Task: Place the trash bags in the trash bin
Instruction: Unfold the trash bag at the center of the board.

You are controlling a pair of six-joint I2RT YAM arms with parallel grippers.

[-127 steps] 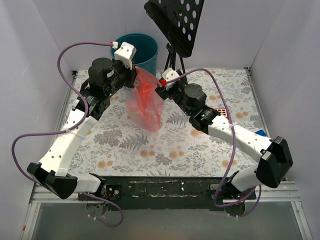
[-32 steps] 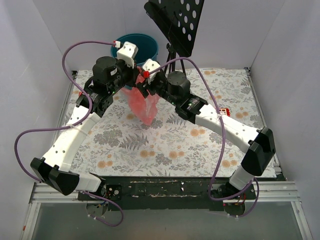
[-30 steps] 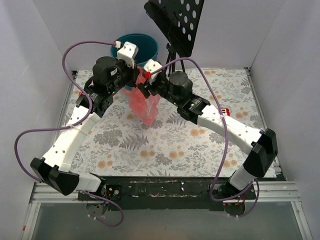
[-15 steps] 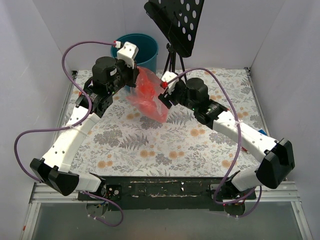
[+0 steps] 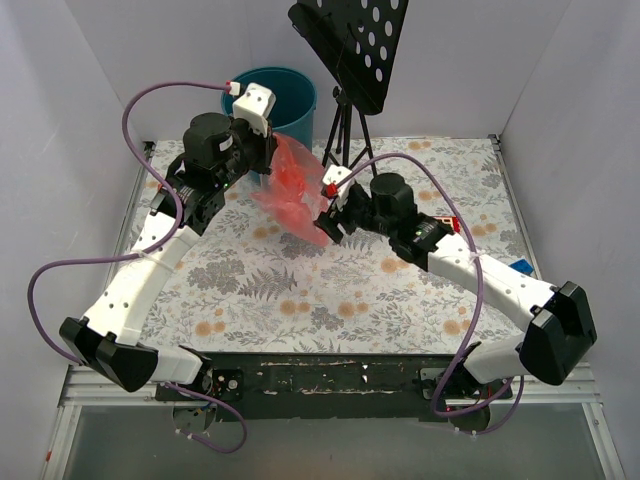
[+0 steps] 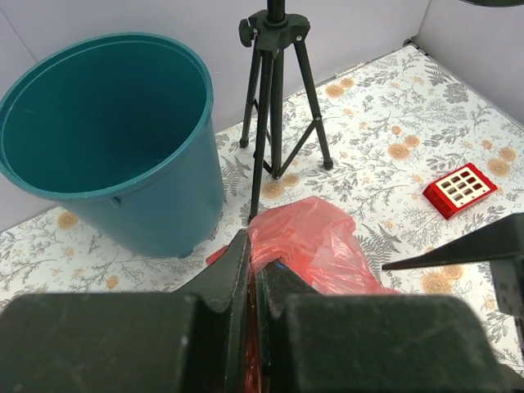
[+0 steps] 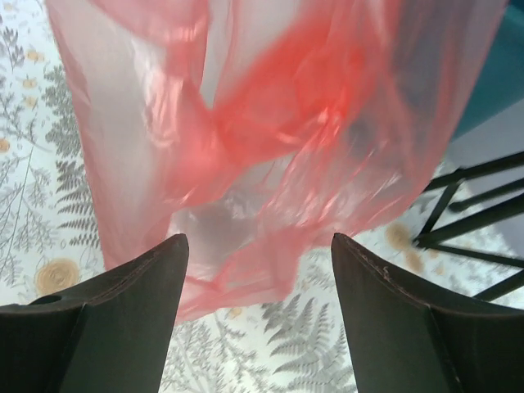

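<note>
The trash bag (image 5: pixel 296 188), thin translucent red film, hangs from my left gripper (image 5: pixel 268 152), which is shut on its top edge. In the left wrist view the film (image 6: pixel 321 244) is pinched between the closed jaws (image 6: pixel 254 264). The teal trash bin (image 5: pixel 276 92) stands upright just behind the left gripper, its mouth open (image 6: pixel 98 106). My right gripper (image 5: pixel 326 214) is open beside the bag's lower right corner. In the right wrist view the bag (image 7: pixel 270 123) hangs just ahead of the spread fingertips (image 7: pixel 258 246), with nothing gripped.
A black tripod (image 6: pixel 274 106) carrying a perforated music stand (image 5: pixel 350 45) rises right of the bin. A red square toy (image 6: pixel 460 188) lies on the floral mat at the right. White walls close in the left, back and right sides.
My right gripper has drawn back from the bag's top near the left gripper, down and to the right. The bag has swung out rightwards. The left gripper has stayed shut and still.
</note>
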